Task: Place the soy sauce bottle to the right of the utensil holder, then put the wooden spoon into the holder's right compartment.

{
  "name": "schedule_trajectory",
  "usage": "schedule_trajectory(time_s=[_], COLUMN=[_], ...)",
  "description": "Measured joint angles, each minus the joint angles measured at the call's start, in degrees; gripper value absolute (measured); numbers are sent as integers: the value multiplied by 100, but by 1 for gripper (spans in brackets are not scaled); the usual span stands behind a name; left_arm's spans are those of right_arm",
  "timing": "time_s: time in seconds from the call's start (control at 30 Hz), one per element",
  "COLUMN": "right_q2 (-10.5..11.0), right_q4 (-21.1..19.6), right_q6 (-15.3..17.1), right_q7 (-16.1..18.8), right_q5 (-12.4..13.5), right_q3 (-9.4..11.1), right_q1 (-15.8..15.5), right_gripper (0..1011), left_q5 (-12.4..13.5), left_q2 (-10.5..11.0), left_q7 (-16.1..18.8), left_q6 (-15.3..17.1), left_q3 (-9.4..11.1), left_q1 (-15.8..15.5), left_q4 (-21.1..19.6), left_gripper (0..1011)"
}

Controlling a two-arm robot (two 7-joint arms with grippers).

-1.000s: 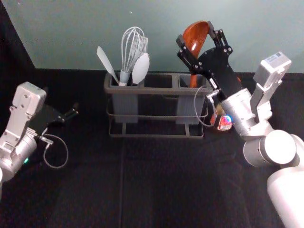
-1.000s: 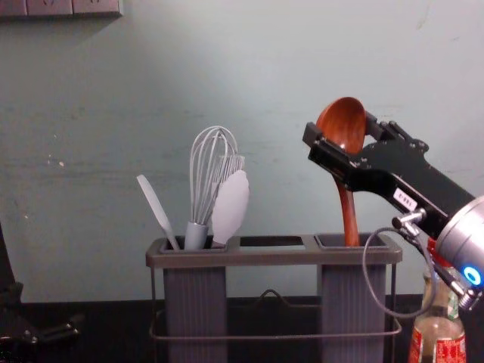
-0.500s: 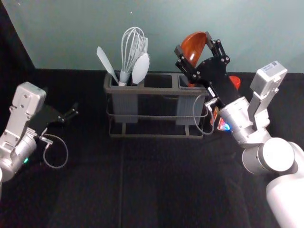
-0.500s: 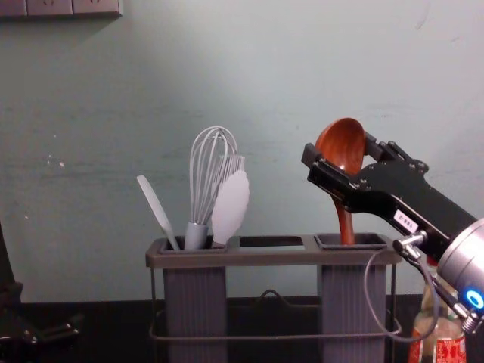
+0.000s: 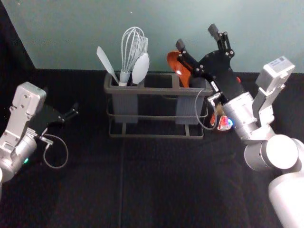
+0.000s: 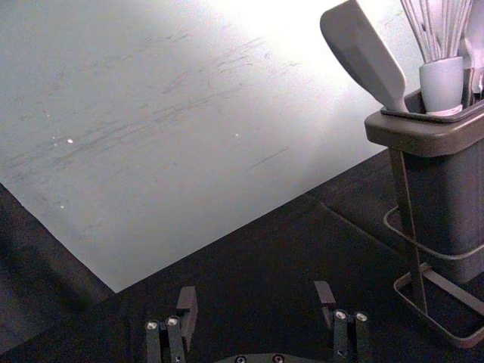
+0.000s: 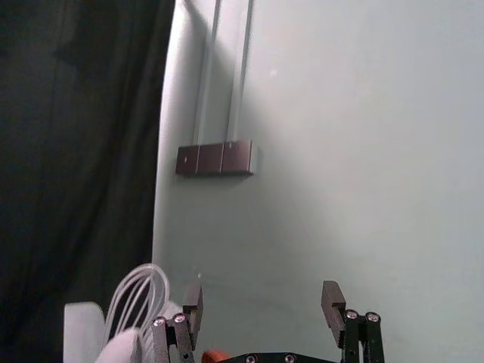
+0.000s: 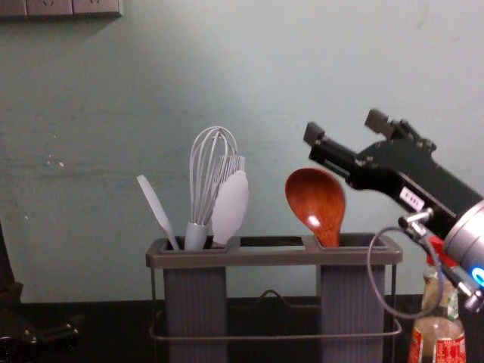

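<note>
right end effector spread | wooden spoon below it, in right compartment | chest view: bottle lower right, label unreadable | left end effector spread, well leftward

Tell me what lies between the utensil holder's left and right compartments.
In the head view, the middle opening lies between the left compartment and the right compartment; no utensil stands in it.
</note>
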Motion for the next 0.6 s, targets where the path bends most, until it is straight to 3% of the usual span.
schedule_trajectory(time_s=[0.37,0.6], right_q2=[150,365], right_q4=[-412,-488], right_q6=[-4,-66], right_q7=[-56,-79], right_q5=[-15,-35], right_q3=[182,422], right_q1=[54,194], right_gripper=[1004,1004], left_q5=[0,0], left_q2=[0,0], left_q7=[0,0], left_q6=[0,0], left_q3=[0,0], left_q1=[0,0], left_q4=[0,0], left_gripper=[1011,1011])
